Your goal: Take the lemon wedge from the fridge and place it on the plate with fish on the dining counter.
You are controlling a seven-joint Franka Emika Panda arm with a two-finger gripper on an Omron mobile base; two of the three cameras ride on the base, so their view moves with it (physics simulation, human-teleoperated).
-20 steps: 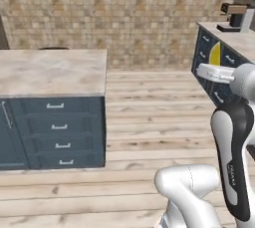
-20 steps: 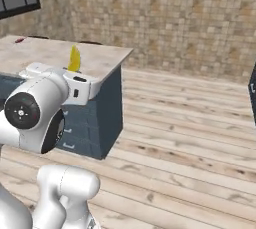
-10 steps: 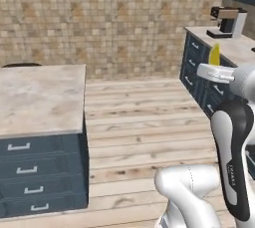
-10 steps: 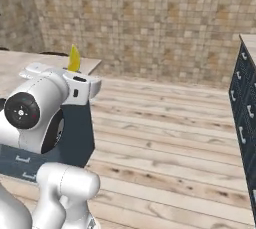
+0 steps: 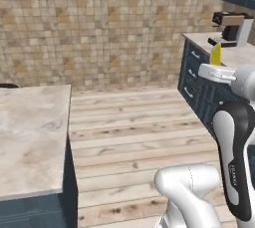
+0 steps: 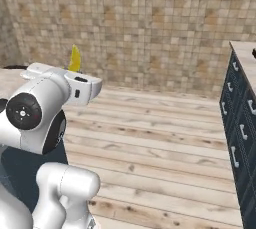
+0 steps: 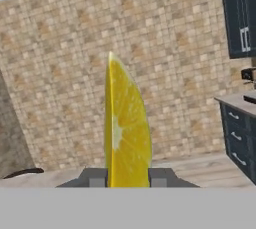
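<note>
Above the wooden floor (image 5: 129, 137), the gripper (image 7: 129, 177) holds the lemon wedge (image 7: 124, 133) upright, pinched low between its 2 fingertips (image 7: 95, 177); it looks light, soft and slippery.

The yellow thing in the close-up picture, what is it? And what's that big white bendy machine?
The white machine is a robot arm that rolls around a pretend kitchen. Two pictures come from cameras riding behind it, one on each side. The close-up comes from a camera on its hand. The yellow thing is a lemon wedge, pinched in the robot's claw; you can see it sticking up above the arm in the side pictures too. At the left is a stone counter, and at the right are dark blue drawers by a tiled wall.
</note>
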